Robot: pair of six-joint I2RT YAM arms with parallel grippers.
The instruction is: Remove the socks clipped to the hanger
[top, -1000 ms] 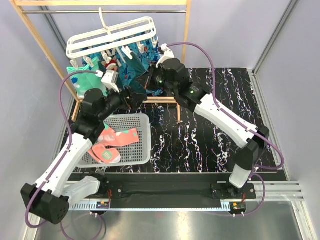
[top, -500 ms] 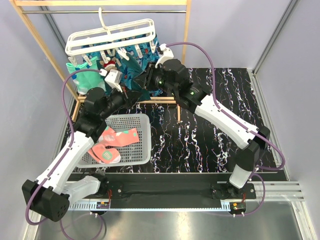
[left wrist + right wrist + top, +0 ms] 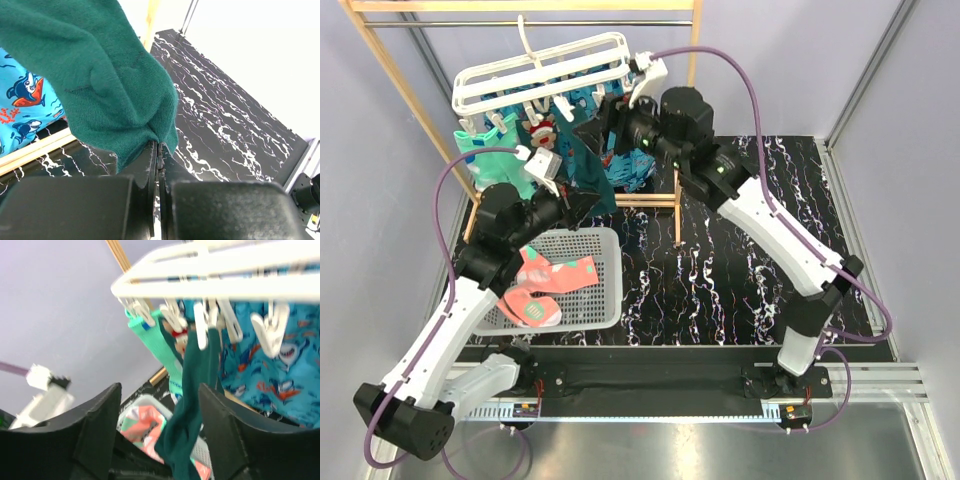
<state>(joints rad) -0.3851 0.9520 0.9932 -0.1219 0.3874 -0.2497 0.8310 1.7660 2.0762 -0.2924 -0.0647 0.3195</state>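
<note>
Overhead, the white hanger hangs from a wooden rack in the upper left of the frame. A mint green sock and a dark teal sock are clipped beneath it, in front of a blue shark-print cloth. The left gripper, just below the hanger at centre left, is pinched tight on the lower end of the dark teal sock. Its wrist camera shows the fabric bunched right above the closed fingers. The right gripper hovers beside the hanger's right end with its fingers spread wide, holding nothing. Through its camera the teal sock hangs from a white clip between them. Pink socks lie in a white mesh basket on the black marbled table, lower left.
</note>
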